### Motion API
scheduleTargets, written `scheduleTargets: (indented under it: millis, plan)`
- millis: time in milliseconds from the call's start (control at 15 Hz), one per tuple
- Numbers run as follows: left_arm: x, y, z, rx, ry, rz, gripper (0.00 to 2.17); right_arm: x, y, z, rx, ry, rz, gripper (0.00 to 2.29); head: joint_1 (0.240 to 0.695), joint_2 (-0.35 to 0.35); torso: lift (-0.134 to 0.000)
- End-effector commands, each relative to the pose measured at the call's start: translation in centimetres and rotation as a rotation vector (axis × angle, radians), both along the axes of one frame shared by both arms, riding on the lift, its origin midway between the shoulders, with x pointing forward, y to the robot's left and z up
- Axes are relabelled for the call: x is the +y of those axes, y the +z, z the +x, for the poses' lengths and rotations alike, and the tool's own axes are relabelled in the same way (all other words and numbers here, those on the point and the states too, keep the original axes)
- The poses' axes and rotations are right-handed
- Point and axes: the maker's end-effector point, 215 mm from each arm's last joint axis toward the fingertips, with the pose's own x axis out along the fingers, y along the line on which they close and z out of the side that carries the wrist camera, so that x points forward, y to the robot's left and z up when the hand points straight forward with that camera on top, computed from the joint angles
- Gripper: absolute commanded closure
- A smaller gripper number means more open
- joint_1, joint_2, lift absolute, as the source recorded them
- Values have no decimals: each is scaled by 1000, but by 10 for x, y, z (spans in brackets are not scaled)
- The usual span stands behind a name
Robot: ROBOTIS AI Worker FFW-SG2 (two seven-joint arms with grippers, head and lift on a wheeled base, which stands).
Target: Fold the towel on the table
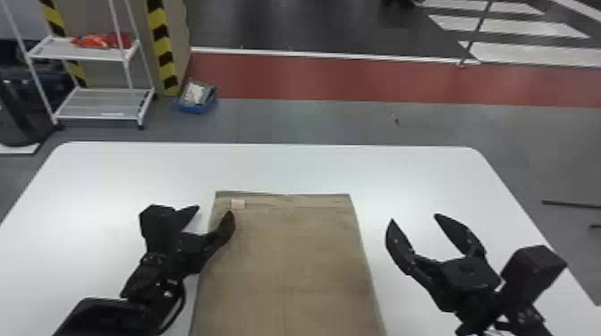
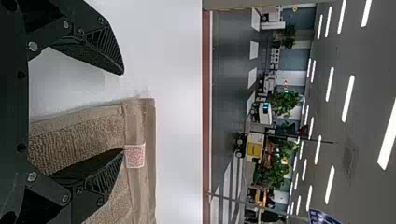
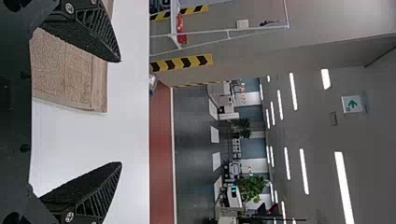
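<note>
Left pincer wide, empty at the towel's far-left corner; right pincer wide, empty, right of it. Pre-grasp, I'd say: pinch far corners next!

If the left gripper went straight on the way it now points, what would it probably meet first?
Probably the towel, at its far left corner, near the label; height is unclear, so the gripper might pass above.

Industrial hall: hazard stripes, red floor lane.
</note>
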Motion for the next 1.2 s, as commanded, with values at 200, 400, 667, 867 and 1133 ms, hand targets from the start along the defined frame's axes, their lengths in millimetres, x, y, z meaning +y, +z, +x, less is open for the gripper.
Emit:
scheduleTargets:
  millis: [200, 400, 667, 867, 1133]
  plan:
    - [-3, 3, 2, -5, -8, -1, 458, 3, -4, 5, 4, 6, 5, 97, 695, -112, -109]
    - [-9, 4, 2, -8, -17, 0, 458, 6, -7, 7, 10, 12, 7, 97, 695, -112, -109]
    - [-13, -1, 1, 2, -26, 11, 556, 10, -10, 9, 14, 21, 8, 97, 695, -114, -109]
    - [-14, -1, 1, 1, -27, 14, 731, 10, -10, 10, 14, 21, 12, 97, 695, -115, -109]
    - [-8, -2, 1, 0, -8, 21, 1268, 10, -12, 10, 19, 20, 14, 97, 695, -115, -109]
